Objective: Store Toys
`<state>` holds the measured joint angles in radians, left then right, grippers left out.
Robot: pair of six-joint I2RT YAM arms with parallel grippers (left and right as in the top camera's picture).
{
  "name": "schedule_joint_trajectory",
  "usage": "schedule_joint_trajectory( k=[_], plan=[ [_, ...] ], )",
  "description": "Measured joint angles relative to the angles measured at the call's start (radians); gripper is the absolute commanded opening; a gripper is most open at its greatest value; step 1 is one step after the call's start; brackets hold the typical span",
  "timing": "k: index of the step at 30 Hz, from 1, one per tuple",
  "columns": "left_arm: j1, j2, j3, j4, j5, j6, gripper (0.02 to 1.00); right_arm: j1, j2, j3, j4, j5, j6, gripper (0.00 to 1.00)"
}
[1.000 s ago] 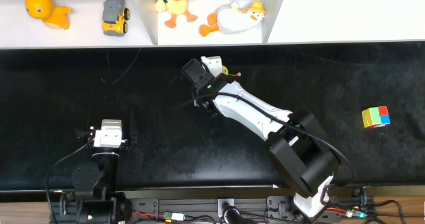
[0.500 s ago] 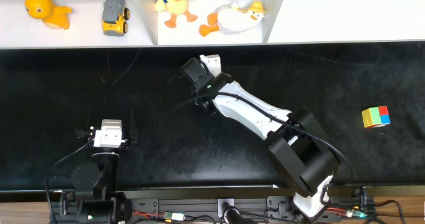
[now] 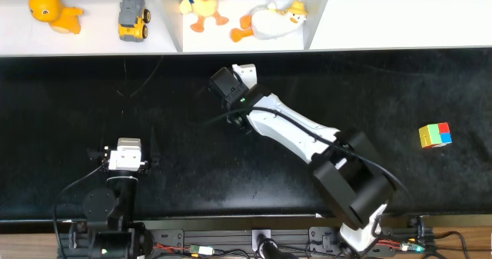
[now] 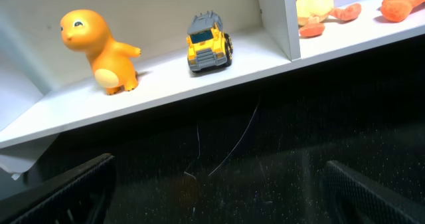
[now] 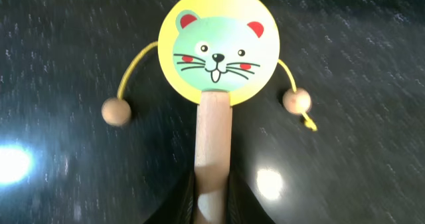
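Observation:
A pellet-drum toy (image 5: 212, 48) with a yellow round head, a green cat face and two wooden beads on strings lies on the black tabletop. My right gripper (image 5: 212, 201) is shut on its wooden handle (image 5: 212, 137). From above, the right gripper (image 3: 233, 84) sits near the middle of the table, just in front of the white shelf (image 3: 246, 45), and covers the toy. My left gripper (image 3: 127, 153) stays raised at the left, open with nothing in it, and looks toward the shelf across bare table (image 4: 216, 167).
The shelf compartments hold an orange figure (image 3: 54, 10), a yellow truck (image 3: 132, 18), a duck plush (image 3: 203, 3) and a white goose plush (image 3: 270, 21). A coloured cube (image 3: 434, 135) lies at the table's right. The shelf's right compartment (image 3: 407, 13) holds nothing.
A yellow bit of the toy showed beside the right gripper a second ago and is now hidden under it. The left arm has not moved.

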<state>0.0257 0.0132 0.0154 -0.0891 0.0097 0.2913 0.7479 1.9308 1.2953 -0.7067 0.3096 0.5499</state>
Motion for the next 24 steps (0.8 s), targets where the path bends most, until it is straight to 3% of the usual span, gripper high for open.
schedule_joint_trajectory(
  k=[8,16,24],
  plan=[
    [0.0,0.0,0.0,0.0,0.0,0.0,0.998,0.0,-0.217,-0.024,-0.185,0.016,0.0,0.047],
    [0.0,0.0,0.0,0.0,0.0,0.0,0.998,-0.013,-0.499,-0.219,-0.206,0.05,0.016,0.045],
    [0.0,0.0,0.0,0.0,0.0,0.0,0.998,-0.249,-0.747,-0.371,-0.227,0.023,0.0,0.045]
  ],
)
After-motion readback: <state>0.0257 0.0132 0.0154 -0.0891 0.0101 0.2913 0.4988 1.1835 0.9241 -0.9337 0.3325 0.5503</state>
